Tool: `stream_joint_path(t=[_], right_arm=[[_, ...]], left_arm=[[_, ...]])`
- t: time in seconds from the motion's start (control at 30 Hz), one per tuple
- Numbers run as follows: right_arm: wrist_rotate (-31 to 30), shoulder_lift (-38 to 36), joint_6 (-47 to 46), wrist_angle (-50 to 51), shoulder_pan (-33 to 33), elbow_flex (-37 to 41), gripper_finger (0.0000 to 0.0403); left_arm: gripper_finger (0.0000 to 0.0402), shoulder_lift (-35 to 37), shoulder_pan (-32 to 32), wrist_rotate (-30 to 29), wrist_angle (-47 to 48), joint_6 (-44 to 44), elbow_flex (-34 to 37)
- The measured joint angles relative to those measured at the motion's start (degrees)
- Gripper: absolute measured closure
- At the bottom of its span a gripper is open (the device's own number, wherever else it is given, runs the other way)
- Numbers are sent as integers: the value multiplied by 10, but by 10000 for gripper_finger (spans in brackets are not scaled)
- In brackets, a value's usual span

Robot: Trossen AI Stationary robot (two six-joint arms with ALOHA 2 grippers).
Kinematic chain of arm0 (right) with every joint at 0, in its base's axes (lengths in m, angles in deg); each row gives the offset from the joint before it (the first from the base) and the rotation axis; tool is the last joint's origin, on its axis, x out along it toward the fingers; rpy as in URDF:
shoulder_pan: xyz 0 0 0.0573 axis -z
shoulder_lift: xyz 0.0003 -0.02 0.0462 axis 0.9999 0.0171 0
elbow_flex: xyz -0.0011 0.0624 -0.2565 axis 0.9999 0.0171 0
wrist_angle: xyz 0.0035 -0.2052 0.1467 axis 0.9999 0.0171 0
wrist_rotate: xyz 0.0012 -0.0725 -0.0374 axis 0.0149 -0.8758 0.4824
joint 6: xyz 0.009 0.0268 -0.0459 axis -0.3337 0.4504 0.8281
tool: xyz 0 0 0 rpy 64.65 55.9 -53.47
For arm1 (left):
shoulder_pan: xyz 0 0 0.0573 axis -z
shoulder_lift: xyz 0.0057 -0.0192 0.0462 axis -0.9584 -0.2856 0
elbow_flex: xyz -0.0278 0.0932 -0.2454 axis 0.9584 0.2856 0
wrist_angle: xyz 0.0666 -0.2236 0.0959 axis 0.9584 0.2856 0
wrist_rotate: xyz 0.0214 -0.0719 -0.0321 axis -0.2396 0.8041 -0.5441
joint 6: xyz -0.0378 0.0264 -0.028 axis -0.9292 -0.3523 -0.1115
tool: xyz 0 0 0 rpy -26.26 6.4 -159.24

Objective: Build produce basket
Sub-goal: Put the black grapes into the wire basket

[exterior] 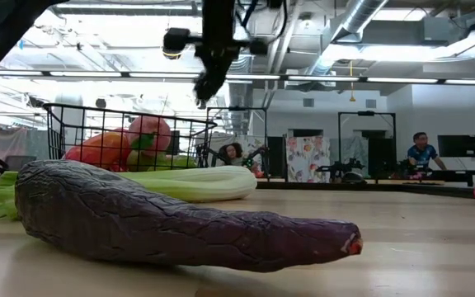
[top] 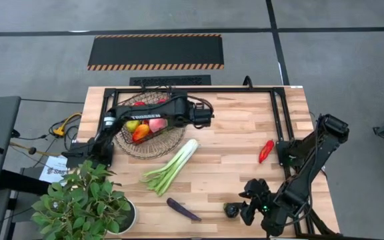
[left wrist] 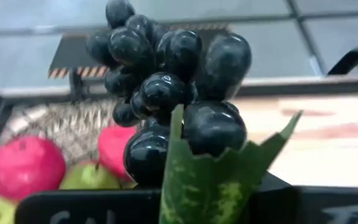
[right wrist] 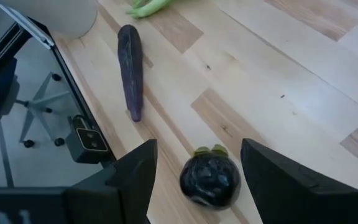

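Observation:
My left gripper (top: 192,114) hangs over the right rim of the wire basket (top: 153,148), shut on a bunch of dark grapes (left wrist: 166,81) with a green leaf (left wrist: 210,180). The low view shows this gripper (exterior: 209,81) high above the basket's edge (exterior: 122,115). In the basket lie red apples (left wrist: 25,168), a green pear (left wrist: 89,177), a peach (top: 156,125) and an orange pepper (top: 141,134). My right gripper (right wrist: 194,168) is open near the table's near edge, its fingers standing apart on either side of a dark round fruit (right wrist: 210,180) with a green calyx. My left gripper holds the grape bunch at its leafy end (left wrist: 197,186). The leaf hides the fingertips, so the kind of hold does not show. The bunch is lifted clear of the table and basket and juts out ahead of the fingers.
The purple aubergine (top: 183,209) lies near the near edge, left of the dark fruit. A green-white leek (top: 172,165) lies slanting mid-table, and a red chilli (top: 266,151) sits toward the right. A potted plant (top: 85,203) fills the near left corner. A black frame (top: 279,113) runs along the table.

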Motion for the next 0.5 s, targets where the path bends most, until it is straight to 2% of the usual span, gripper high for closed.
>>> stream_joint_path(t=[0.17,0.37,0.5], right_arm=[[2,0,-5,-1,0,0,148],[3,0,-15,-2,-2,0,148],[4,0,-16,-1,-2,0,148]], left_arm=[[368,-2,-15,48,-2,-46,58],[365,-2,-17,56,-1,-52,96],[347,-2,-17,55,-1,-44,106]])
